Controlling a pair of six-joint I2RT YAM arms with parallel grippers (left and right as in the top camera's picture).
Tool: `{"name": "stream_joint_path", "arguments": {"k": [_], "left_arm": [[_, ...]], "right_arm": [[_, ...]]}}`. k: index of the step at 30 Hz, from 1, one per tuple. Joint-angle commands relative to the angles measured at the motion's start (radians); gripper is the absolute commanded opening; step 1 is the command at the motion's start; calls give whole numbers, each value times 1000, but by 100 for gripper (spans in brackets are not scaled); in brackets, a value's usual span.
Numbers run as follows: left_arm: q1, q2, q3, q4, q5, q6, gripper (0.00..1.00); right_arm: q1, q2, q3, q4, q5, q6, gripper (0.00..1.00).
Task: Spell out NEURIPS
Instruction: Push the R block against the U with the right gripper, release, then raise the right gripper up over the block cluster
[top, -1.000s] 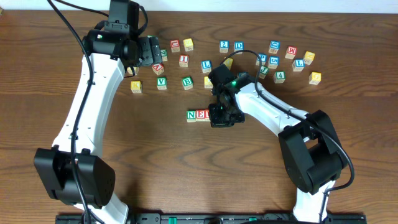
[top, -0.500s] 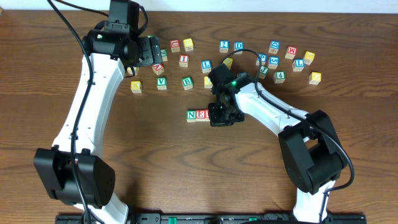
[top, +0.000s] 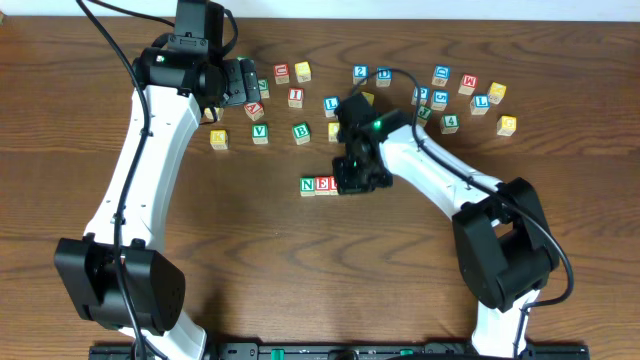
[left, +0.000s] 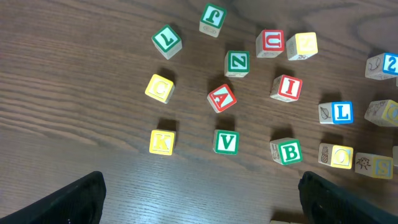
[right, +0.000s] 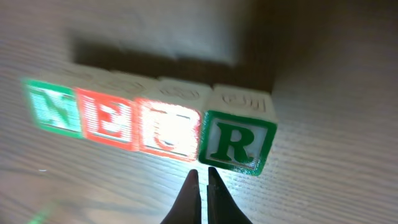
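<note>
Down at the right wrist, the right gripper (right: 203, 182) is pinched fully closed on nothing, tips just in front of the seam between U (right: 166, 127) and R (right: 236, 143). That close view gives the whole row: green N (right: 55, 107), red E (right: 109, 119), red U, green R, four cubes touching side by side, reading NEUR. From overhead only N, E and part of U show, with the gripper's body covering the rest, mid-table (top: 250, 260). Over to the left gripper (top: 240, 84): jaws spread wide, empty, hovering above the scattered cubes at the far side. Its wrist camera reads the letters far more clearly than overhead: red I (left: 286, 87) lies loose between green Z (left: 237, 63) and blue L (left: 339, 112), with red A (left: 222, 98), green V (left: 226, 142), green B (left: 287, 151) and yellow K (left: 161, 142) around. A yellow cube (left: 303, 45) sits near the top edge, its letter too pale to read.
</note>
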Motion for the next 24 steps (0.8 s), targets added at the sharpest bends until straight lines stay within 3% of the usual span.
{"name": "stream_joint_path", "arguments": {"k": [1, 8, 18, 24], "left_arm": [[3, 5, -7, 0, -13, 13, 98], [3, 5, -7, -14, -13, 13, 98], [3, 5, -7, -30, -2, -10, 98], [3, 5, -7, -30, -1, -21, 98]], "right_arm": [[-34, -51, 97, -28, -4, -55, 4], [-137, -80, 217, -79, -4, -82, 21], [-231, -80, 221, -74, -5, -113, 50], [-231, -80, 221, -76, -4, -135, 57]]}}
